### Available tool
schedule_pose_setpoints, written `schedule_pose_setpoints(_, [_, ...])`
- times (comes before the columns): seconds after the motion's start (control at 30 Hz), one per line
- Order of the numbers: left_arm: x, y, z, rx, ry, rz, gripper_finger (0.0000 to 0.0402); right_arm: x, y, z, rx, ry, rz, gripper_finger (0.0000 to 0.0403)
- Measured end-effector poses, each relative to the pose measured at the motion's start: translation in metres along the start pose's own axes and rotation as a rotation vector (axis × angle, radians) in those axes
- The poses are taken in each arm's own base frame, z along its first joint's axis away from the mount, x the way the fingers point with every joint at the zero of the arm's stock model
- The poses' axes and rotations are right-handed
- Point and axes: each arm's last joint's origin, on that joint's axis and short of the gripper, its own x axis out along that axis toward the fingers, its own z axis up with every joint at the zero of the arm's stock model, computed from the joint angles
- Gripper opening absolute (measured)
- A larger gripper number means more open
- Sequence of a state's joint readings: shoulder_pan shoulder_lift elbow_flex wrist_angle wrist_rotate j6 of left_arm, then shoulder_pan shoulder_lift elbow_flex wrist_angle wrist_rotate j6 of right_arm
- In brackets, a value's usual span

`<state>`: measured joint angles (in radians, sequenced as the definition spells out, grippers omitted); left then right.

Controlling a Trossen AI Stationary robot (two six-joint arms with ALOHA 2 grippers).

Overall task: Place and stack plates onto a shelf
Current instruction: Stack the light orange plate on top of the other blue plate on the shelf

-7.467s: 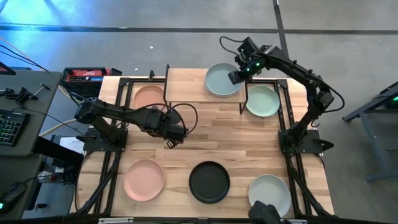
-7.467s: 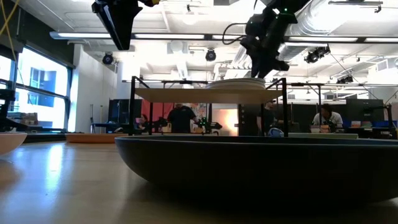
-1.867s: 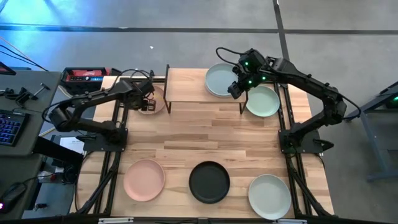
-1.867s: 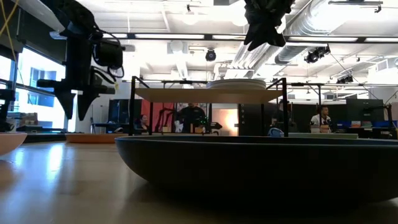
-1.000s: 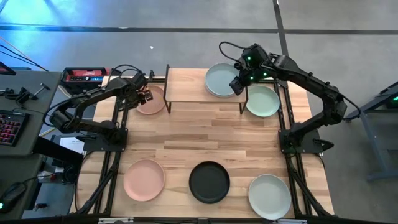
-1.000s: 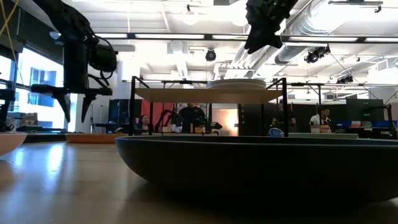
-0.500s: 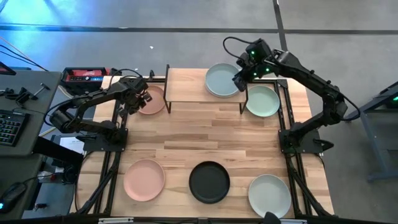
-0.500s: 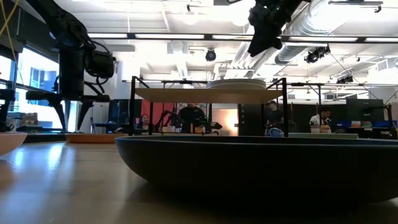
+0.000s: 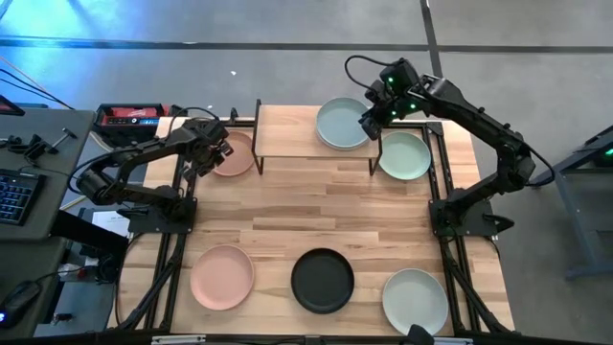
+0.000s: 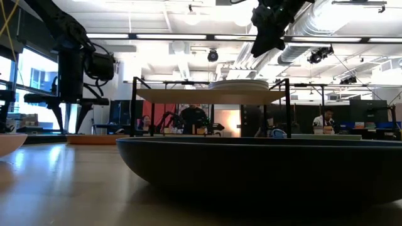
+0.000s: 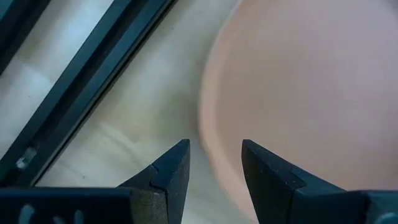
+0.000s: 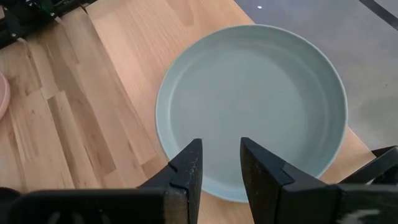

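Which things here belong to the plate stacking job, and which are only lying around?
Job: small wooden shelf on black legs; pale blue-green plate on it; pale green plate beside it; peach plate at left gripper; front peach, black, pale plates.

Around: red case; keyboard.

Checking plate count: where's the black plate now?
High view: the black plate sits on the table's near edge, centre, between the pink plate and a pale green plate.

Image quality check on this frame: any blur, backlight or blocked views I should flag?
Low view: the black plate sits right at the lens and fills the lower frame; bright ceiling lights backlight the shelf and both arms into silhouettes. Left wrist view: the peach plate has a soft, smeared rim. Right wrist view: the grey-blue plate is crisp and evenly lit. High view: glare on the floor at upper left.
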<state>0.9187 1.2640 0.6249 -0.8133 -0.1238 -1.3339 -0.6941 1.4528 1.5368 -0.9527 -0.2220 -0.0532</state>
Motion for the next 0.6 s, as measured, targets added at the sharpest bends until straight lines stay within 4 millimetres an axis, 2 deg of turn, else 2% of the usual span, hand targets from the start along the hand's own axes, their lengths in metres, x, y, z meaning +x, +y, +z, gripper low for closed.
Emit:
schedule_pose_setpoints(0.43, [0.006, 0.0, -0.003, -0.02, -0.019, -0.019, 0.0133, 0.0, 0.0, 0.0, -0.019, 0.0, 0.003, 0.0087])
schedule_pose_setpoints(0.6, [0.014, -0.002, -0.006, -0.007, 0.013, 0.025, 0.0131, 0.0, 0.0, -0.001, -0.018, 0.008, 0.003, 0.0087])
